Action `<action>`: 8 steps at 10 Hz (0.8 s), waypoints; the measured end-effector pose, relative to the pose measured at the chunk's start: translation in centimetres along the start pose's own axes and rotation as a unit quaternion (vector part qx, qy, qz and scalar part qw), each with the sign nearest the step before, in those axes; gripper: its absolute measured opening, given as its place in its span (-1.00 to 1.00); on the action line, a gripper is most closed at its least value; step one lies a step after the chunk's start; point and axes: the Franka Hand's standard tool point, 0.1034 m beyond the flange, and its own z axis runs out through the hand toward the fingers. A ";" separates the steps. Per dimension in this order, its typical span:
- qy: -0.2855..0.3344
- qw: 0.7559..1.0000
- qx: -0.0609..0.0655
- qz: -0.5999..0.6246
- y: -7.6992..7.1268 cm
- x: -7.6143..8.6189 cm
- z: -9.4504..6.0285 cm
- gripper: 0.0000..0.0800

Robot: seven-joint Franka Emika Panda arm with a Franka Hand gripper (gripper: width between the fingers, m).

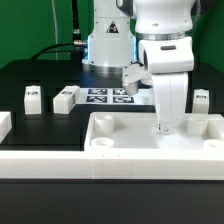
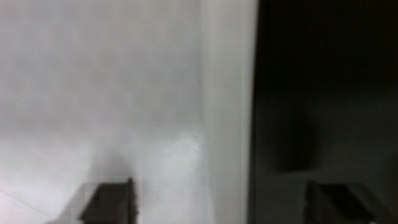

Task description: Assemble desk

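The white tray-like tabletop (image 1: 125,140) lies at the front of the black table, with round corner sockets. My gripper (image 1: 165,126) points straight down at the tabletop's far rim on the exterior view's right. In the wrist view my gripper (image 2: 224,205) is open, with one dark fingertip (image 2: 111,202) over blurred white plastic (image 2: 125,100) and the other over the black table. Two white legs (image 1: 33,97) (image 1: 65,99) lie on the exterior view's left and a third leg (image 1: 203,98) on its right. A white piece (image 1: 3,124) at the left edge is cut off.
The marker board (image 1: 110,96) lies flat behind the tabletop, in front of the robot's base (image 1: 108,45). A long white rail (image 1: 60,165) runs along the front edge of the table.
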 end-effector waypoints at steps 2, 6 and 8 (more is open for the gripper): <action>-0.004 0.999 -0.010 0.042 -0.4 0.4 -2.1 0.46; -0.010 0.996 -0.020 0.092 0.1 3.0 -5.8 0.62; -0.010 0.995 -0.018 0.098 0.0 2.8 -5.7 0.62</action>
